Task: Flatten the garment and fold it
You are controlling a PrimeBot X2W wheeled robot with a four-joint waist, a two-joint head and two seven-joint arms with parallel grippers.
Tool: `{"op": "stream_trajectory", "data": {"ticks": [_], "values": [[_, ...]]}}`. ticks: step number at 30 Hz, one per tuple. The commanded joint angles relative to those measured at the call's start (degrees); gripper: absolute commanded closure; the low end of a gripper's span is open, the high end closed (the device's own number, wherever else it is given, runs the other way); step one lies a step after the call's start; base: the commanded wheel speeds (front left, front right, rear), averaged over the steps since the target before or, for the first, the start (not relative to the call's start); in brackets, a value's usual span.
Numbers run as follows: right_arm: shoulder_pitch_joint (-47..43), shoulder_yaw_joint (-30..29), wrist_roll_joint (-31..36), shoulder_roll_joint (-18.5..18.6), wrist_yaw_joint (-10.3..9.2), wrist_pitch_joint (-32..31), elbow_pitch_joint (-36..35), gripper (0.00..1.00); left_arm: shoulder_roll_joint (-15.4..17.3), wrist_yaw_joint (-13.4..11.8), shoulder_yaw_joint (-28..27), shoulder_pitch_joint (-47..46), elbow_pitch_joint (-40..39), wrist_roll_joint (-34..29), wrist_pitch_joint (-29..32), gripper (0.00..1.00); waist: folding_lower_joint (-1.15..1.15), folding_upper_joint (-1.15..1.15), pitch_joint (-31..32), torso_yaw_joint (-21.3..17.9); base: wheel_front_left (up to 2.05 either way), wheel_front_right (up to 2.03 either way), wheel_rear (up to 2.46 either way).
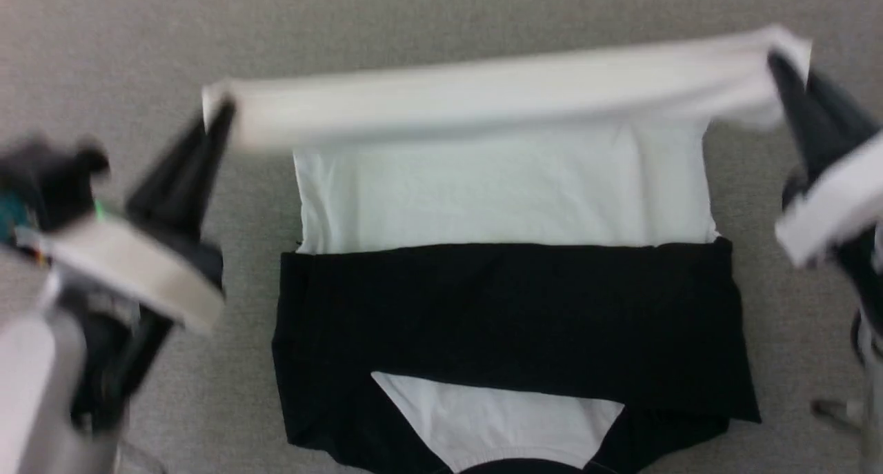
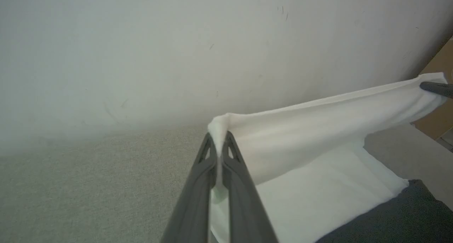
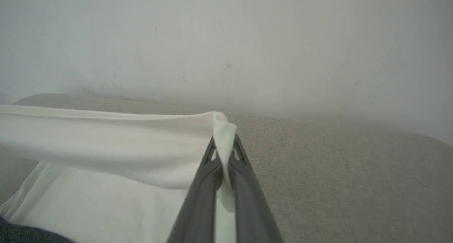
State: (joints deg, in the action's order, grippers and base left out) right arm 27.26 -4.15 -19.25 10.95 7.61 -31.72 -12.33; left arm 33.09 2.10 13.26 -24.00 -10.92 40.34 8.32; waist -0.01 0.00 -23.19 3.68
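Each claw is clenched on a far corner of the garment (image 1: 510,184): the left claw (image 1: 222,115) pinches the white hem at one end and the right claw (image 1: 779,63) pinches it at the other. Both wrist views show cloth squeezed between the closed dark fingers of the left claw (image 2: 219,138) and the right claw (image 3: 223,140). The hem hangs lifted and pulled fairly taut between them, so its long axis runs left to right across the robot's front, the right end sitting slightly farther out in the head view. Everything else of the garment lies flat on the worktop (image 1: 138,46), on the robot's side of the raised edge: first the plain white panel, then a broad black band across the full width, then a white wedge framed in black at the near edge. Judging by this, the coming fold turns on carrying the hem toward the robot, over the white panel and onto the black band, with both arms travelling evenly since neither is clearly nearer. The worktop is grey and felt-like, bare around the cloth, and it meets a pale scuffed wall (image 2: 177,41) at the back. A brown board-like thing (image 2: 437,119) stands beyond the right end.
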Motion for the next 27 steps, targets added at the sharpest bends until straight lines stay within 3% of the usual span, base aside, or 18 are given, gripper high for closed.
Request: {"op": "stream_trajectory", "data": {"ticks": [1,4,8,13,21,24,25,26,27], "values": [[-5.03,-1.38,-1.14,-0.52,-0.12,0.18,-2.69,1.0,0.9,-1.95,-0.96,6.15,-3.12,0.32,-0.56,1.0,0.01,0.0,6.06,-0.19,0.0,0.0,0.0],[-16.17,-4.43,-2.92,-2.84,-0.12,0.64,-8.11,1.0,0.99,-5.44,-1.97,18.41,-9.35,0.92,-1.39,1.0,0.01,0.0,8.92,0.47,0.0,0.0,0.0],[-30.35,-6.87,-5.09,-6.21,-0.12,1.56,-12.87,1.0,0.38,-7.51,-2.02,31.45,-14.49,2.73,-2.47,1.0,0.01,0.0,11.2,1.32,0.0,0.0,0.0],[-42.37,-5.01,-7.28,-7.7,-0.12,2.88,-14.85,1.0,0.51,-6.97,-0.45,40.82,-15.48,4.27,-2.98,1.0,0.01,0.0,12.8,1.29,0.0,0.0,0.0],[-48.95,-2.89,-5.18,-7.87,-0.12,3.67,-13.1,0.99,0.72,-5.08,4.04,44.85,-10.08,4.55,-1.11,1.0,0.01,0.0,15.47,0.47,0.0,0.0,0.0],[-49.71,-1.94,-3.84,-7.14,-0.12,3.07,-11.39,0.79,-0.44,-4.07,6.29,43.87,-6.3,4.33,-0.66,1.0,0.01,0.0,16.54,0.48,0.0,0.0,0.0],[-49.92,-1.61,-3.65,-7.1,-0.12,2.67,-10.77,0.62,-0.8,-3.82,7.06,43.43,-4.94,4.11,-0.41,1.0,0.01,0.0,16.91,0.45,0.0,0.0,0.0],[-49.94,-1.22,-3.45,-6.97,-0.12,2.63,-10.43,0.35,-1.23,-3.67,7.67,42.96,-3.69,3.84,-0.39,1.0,0.01,0.0,17.09,0.4,0.0,0.0,0.0],[-49.79,-0.95,-3.22,-6.91,-0.12,2.85,-10.09,0.0,-1.78,-3.64,8.05,42.4,-2.55,3.57,-0.62,0.92,0.01,0.0,17.21,0.36,0.0,0.0,0.0]]}}
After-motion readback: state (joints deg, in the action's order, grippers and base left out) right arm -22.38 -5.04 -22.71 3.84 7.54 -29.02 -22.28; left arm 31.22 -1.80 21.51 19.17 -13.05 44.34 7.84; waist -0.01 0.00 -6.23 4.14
